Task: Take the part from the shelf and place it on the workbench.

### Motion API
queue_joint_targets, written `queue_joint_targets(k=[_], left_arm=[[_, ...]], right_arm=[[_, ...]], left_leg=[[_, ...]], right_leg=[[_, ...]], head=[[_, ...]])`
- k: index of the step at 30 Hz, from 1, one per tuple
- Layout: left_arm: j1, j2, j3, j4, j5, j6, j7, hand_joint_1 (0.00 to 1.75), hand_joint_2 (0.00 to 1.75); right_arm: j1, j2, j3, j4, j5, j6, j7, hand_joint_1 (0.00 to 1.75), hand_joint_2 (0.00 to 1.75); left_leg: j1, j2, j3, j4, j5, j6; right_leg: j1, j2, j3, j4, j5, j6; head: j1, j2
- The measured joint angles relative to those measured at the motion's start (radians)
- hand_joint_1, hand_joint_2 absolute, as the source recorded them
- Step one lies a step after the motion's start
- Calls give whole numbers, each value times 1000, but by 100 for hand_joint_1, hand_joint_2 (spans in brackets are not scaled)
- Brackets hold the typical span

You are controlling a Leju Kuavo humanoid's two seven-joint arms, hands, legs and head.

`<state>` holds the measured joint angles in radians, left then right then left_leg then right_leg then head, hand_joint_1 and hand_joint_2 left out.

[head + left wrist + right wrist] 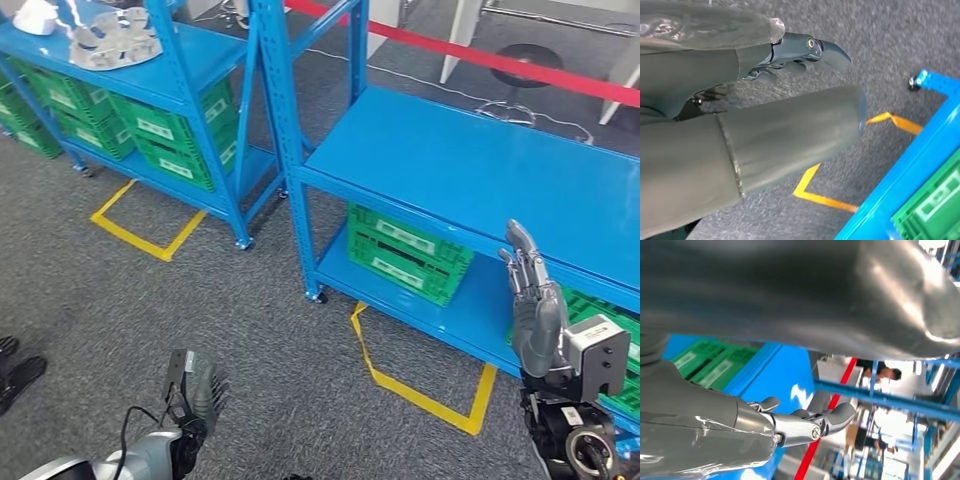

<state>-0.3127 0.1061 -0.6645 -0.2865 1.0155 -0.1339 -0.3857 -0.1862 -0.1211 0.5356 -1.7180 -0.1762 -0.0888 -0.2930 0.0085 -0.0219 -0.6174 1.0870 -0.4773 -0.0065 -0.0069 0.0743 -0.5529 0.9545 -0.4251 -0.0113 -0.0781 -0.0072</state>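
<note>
head view: flat silvery metal parts [115,40] on the blue shelf [198,58]; right robot hand [533,300] spread, empty; left robot hand [201,392] unclear.

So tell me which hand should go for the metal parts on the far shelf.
Probably the left. The metal parts lie on the top of the shelf at the far left, on the left hand's side. The right hand is raised before the other rack. Both hold nothing, and neither seems within reach.

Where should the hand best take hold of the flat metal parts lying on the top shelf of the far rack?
Judging from the head view, grip the metal parts at the edge nearest the shelf front, coming from above: they lie flat in a loose pile, with cut-outs.
</note>
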Motion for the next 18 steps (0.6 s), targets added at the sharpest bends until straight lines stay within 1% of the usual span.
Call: queue_joint_targets(k=[1, 2, 3, 4, 5, 6, 7, 8, 9, 10, 11, 12, 13, 14, 15, 16, 17, 18], left_arm=[[-2, 1, 0, 0, 0, 0, 0, 0, 0], [-3, 2, 0, 0, 0, 0, 0, 0, 0], [-4, 4, 0, 0, 0, 0, 0, 0, 0], [-6, 4, 0, 0, 0, -1, 0, 0, 0], [-7, 3, 0, 0, -1, -1, 0, 0, 0], [-8, 2, 0, 0, -1, -2, 0, 0, 0], [-9, 1, 0, 0, -2, -2, 0, 0, 0], [-9, 0, 0, 0, -3, -2, 0, 0, 0], [-9, 0, 0, 0, -3, -2, 0, 0, 0], [-7, 0, 0, 0, -3, -2, 0, 0, 0], [-6, 0, 0, 0, -3, -2, 0, 0, 0], [-5, 0, 0, 0, -3, -2, 0, 0, 0], [-5, 0, 0, 0, -3, -2, 0, 0, 0], [-5, -1, 0, 0, -3, -2, 0, 0, 0], [-5, -2, 0, 0, -3, -2, 0, 0, 0], [-5, -2, 0, 0, -3, -2, 0, 0, 0], [-6, -2, 0, 0, -3, -2, 0, 0, 0], [-6, -1, 0, 0, -3, -2, 0, 0, 0]], right_arm=[[0, 0, 0, 0, 0, 0, 0, 0, 0], [0, 1, 0, 0, 1, 1, 0, 0, 0], [0, 1, 0, 0, 1, 1, 0, 0, 0], [0, 1, 0, 0, 1, 2, 0, 0, 0], [1, 1, 0, 0, 1, 4, 0, 0, 0], [1, 1, -1, 0, 1, 5, 0, 0, 0], [1, 1, -1, 0, 1, 5, 0, 0, 0], [0, 1, -1, 0, 1, 5, -1, 0, 0], [0, 1, -1, 0, 1, 5, -1, 0, 0], [0, 1, -1, 0, 1, 5, 0, 0, 0], [2, 2, 0, 1, 1, 5, 0, 0, 0], [4, 2, 0, 1, 1, 5, 0, 0, 0], [5, 2, -1, 2, 1, 5, 0, 0, 0], [5, 2, -1, 3, 1, 5, 0, 0, 0], [5, 2, -1, 3, 1, 5, 0, 0, 0], [4, 2, -1, 3, 1, 5, 0, 0, 0], [3, 2, -1, 3, 1, 5, 0, 0, 0], [2, 2, -1, 3, 1, 5, 0, 0, 0]], left_leg=[[0, -19, 31, -70, 29, 4], [-1, -32, 52, -116, 44, 6], [-2, -40, 61, -138, 48, 7], [-4, -34, 63, -142, 48, 8], [-3, -24, 64, -147, 50, 11], [-2, -14, 67, -153, 53, 16], [0, -3, 70, -160, 56, 21], [2, 8, 72, -165, 59, 26], [0, 18, 74, -167, 59, 28], [-1, 29, 74, -167, 59, 30], [-2, 40, 74, -166, 58, 31], [-2, 51, 74, -166, 57, 30], [-1, 61, 75, -165, 55, 29], [-1, 70, 77, -164, 53, 26], [-1, 79, 79, -161, 49, 22], [-3, 88, 80, -158, 46, 17], [-5, 95, 80, -154, 43, 11], [-8, 102, 80, -151, 41, 7]], right_leg=[[1, 11, -1, 1, 0, 2], [1, 21, -3, 1, 1, 5], [0, 30, -5, 1, 2, 9], [-1, 39, -8, 0, 4, 15], [-2, 44, -13, -2, 5, 21], [-2, 33, -19, 4, -1, 26], [0, 11, -31, 26, -16, 30], [2, -16, -53, 73, -43, 33], [1, -44, -82, 139, -78, 36], [-1, -57, -115, 214, -112, 40], [-3, -63, -143, 277, -134, 43], [-6, -65, -155, 306, -138, 46], [-9, -69, -147, 292, -121, 49], [-11, -76, -118, 236, -89, 50], [-12, -93, -77, 155, -54, 52], [-9, -111, -37, 81, -30, 51], [-7, -123, -10, 30, -15, 47], [-4, -129, 2, 5, -12, 41]], head=[[0, 0], [0, 0], [0, 0], [1, 0], [2, 0], [3, 0], [8, 0], [14, 0], [19, 0], [23, 0], [24, 0], [25, 0], [27, 0], [28, 0], [29, 0], [31, 0], [31, 0], [30, 0]])
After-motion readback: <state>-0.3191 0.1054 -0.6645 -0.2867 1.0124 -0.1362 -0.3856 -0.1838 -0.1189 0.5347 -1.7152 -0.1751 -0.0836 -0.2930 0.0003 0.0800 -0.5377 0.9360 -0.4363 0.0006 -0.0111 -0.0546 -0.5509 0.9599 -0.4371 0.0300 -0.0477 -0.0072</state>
